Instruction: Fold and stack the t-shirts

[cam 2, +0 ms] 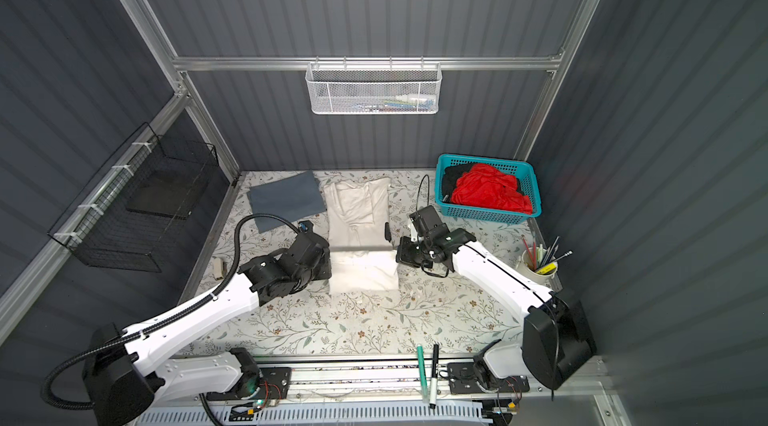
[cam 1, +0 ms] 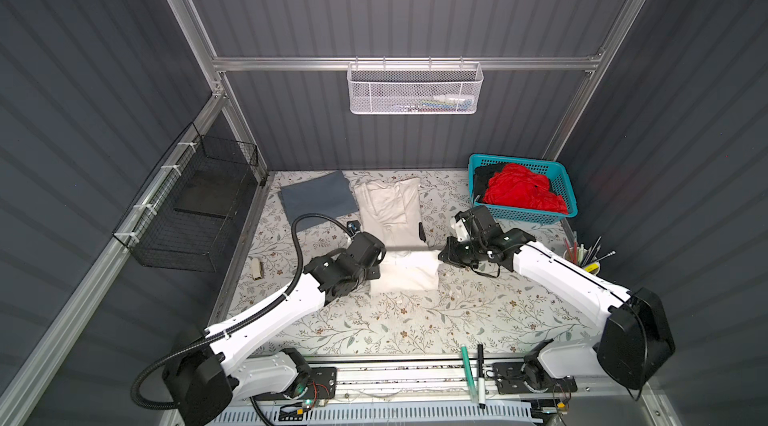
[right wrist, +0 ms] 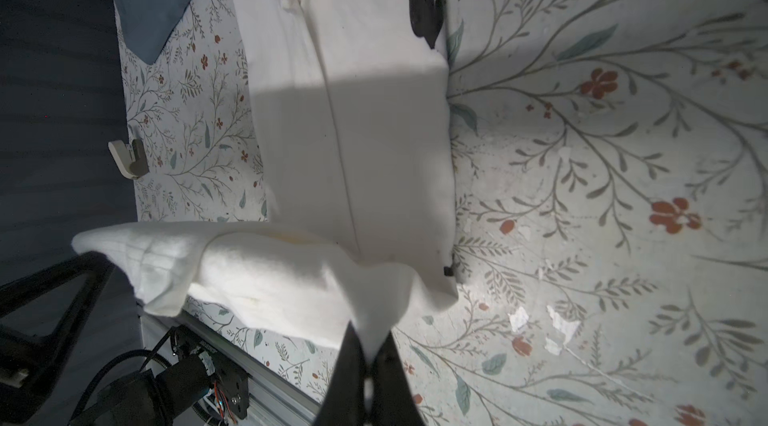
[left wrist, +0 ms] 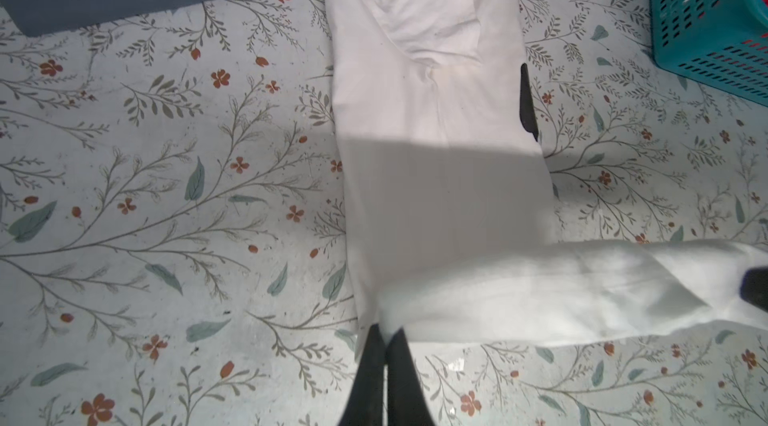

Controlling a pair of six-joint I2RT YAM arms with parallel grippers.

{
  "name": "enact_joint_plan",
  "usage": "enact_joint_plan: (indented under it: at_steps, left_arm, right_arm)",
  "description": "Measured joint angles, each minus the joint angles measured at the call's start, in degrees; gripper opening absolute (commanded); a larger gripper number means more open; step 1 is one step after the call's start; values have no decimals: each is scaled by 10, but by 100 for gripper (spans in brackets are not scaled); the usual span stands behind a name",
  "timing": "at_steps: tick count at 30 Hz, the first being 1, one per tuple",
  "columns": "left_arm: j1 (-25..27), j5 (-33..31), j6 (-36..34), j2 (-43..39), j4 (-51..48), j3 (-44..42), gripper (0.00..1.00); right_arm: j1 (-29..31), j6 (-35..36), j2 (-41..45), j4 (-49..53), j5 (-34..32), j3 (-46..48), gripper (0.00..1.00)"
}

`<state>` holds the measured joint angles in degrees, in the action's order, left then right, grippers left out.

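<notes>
Fingers point(left wrist: 370, 378) on off-white shirt point(cam 1: 388, 212) corners

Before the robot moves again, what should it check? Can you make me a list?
1. Left gripper shut on a corner of the off-white shirt: ok.
2. Right gripper shut on the other corner: ok.
3. Lifted hem level between the two grippers: cannot tell.
4. Sleeves folded in on the flat part of the shirt: ok.
5. Shirt clear of loose objects: ok, the small black shape at the shirt's edge is part of its print.
6. Grey shirt folded flat, ready for stacking: ok.
</notes>
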<state>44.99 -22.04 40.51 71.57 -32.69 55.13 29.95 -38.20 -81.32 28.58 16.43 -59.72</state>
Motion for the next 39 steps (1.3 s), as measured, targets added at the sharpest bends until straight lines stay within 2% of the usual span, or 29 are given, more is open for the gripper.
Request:
enact_joint_plan:
  at_steps: [4, 13, 32, 39]
  left_arm:
    - [-23, 2, -20, 42, 13, 21, 0]
    - [-78, 26, -42, 79, 50, 25, 0]
    - [-144, 80, -95, 223, 113, 109, 0]
    - [-151, 91, -104, 272, 126, 132, 0]
  right_arm:
    - [-22, 24, -49, -10, 26, -37, 2]
    - [-39, 59, -147, -15, 61, -115, 3]
    - [-68, 98, -253, 3, 61, -211, 3]
    - [-78, 112, -308, 3, 66, -241, 5]
